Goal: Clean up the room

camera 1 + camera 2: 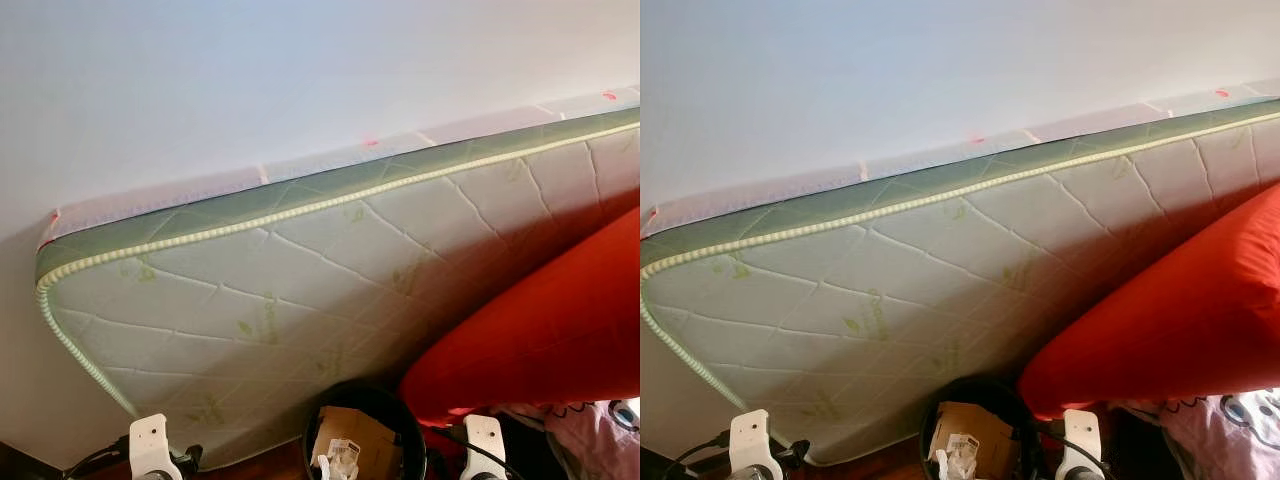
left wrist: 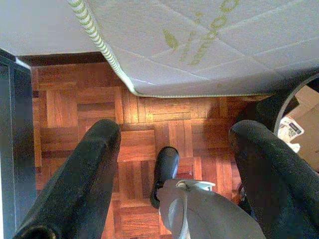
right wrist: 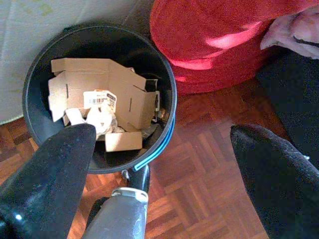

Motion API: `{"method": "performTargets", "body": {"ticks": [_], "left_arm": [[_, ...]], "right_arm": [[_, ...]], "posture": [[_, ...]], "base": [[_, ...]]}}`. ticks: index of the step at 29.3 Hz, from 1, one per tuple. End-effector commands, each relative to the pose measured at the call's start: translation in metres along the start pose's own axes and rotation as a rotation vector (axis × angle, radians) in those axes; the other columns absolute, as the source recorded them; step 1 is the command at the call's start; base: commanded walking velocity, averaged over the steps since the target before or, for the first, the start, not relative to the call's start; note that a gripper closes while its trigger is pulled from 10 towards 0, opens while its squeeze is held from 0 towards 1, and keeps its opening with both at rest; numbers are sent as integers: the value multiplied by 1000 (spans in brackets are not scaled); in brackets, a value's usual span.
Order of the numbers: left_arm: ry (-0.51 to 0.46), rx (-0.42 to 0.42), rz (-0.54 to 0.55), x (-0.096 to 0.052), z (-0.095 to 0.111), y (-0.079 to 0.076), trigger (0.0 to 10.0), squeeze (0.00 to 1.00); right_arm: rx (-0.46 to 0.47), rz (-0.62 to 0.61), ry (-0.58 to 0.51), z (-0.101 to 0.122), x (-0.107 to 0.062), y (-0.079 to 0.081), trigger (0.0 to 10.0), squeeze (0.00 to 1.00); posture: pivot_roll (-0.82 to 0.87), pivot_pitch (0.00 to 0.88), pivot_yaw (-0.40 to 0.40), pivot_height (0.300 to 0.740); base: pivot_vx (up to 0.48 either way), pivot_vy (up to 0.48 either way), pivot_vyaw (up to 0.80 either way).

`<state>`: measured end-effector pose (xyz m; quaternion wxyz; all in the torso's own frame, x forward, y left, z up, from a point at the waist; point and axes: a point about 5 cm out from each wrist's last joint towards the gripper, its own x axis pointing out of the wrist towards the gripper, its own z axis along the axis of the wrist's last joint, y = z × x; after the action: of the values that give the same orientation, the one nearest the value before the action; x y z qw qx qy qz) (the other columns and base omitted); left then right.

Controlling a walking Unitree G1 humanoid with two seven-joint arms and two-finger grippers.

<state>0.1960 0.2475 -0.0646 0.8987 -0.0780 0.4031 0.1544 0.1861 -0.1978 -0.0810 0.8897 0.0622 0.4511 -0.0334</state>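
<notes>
The robot stands over a black bin (image 3: 99,97) on the parquet floor (image 2: 149,134), beside the lower corner of a mattress (image 1: 300,290) leaning on the wall. Both the left gripper (image 2: 172,149) and the right gripper (image 3: 164,149) hang with fingers spread wide and empty. Cardboard (image 3: 107,87) and crumpled paper already lie in the bin (a drop-off looks finished). Next likely means turning to find more clutter, perhaps near the red cushion (image 1: 540,330).

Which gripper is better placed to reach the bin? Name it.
Right. The right gripper hangs open just beside the black bin of cardboard. The left gripper, also open, hangs over bare parquet floor by the mattress.
</notes>
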Motion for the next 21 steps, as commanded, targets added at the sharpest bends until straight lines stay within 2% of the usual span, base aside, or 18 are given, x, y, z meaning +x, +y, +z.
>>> {"method": "performTargets", "body": {"ticks": [1,21], "left_arm": [[23,6,-7,0,-4,-2,10000,0],[30,14,-20,-1,-7,-2,10000,0]], "right_arm": [[5,-1,1,0,0,0,10000,0],[-6,4,10,-2,0,1,10000,0]], "posture": [[139,27,-53,740],[139,0,-54,740]], "base": [[0,0,0],[0,0,0]]}}
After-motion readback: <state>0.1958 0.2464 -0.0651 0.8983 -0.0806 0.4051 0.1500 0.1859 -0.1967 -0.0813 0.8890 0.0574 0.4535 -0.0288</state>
